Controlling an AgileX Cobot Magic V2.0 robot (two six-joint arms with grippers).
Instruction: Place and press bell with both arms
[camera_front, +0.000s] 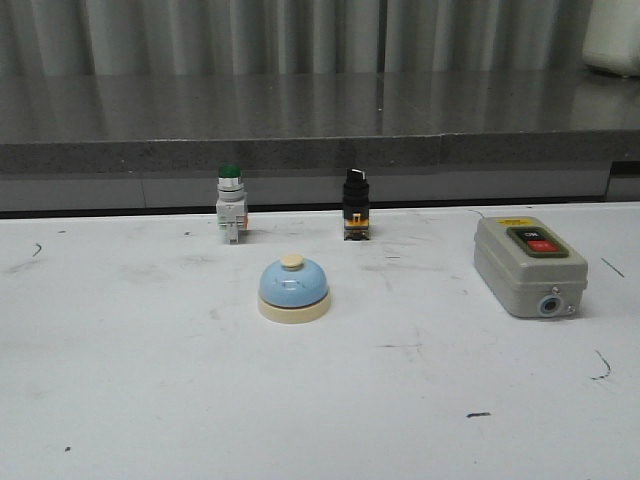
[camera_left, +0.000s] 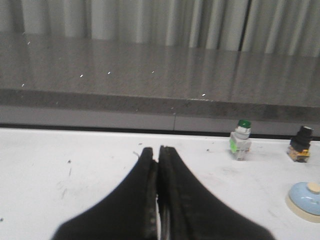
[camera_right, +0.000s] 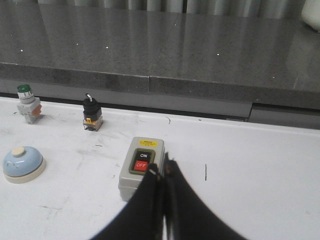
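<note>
A light-blue call bell (camera_front: 294, 290) with a cream base and button sits upright on the white surface (camera_front: 150, 400), in front of a green-capped push button (camera_front: 231, 203) and a black selector switch (camera_front: 355, 203), well left of a grey switch box (camera_front: 528, 265). It looks rigid and smooth, probably light; gripping across the base rim seems safest. Both the left tool (camera_left: 158, 152) and right tool (camera_right: 162, 172) are pressed together, holding nothing, away from the bell.
</note>
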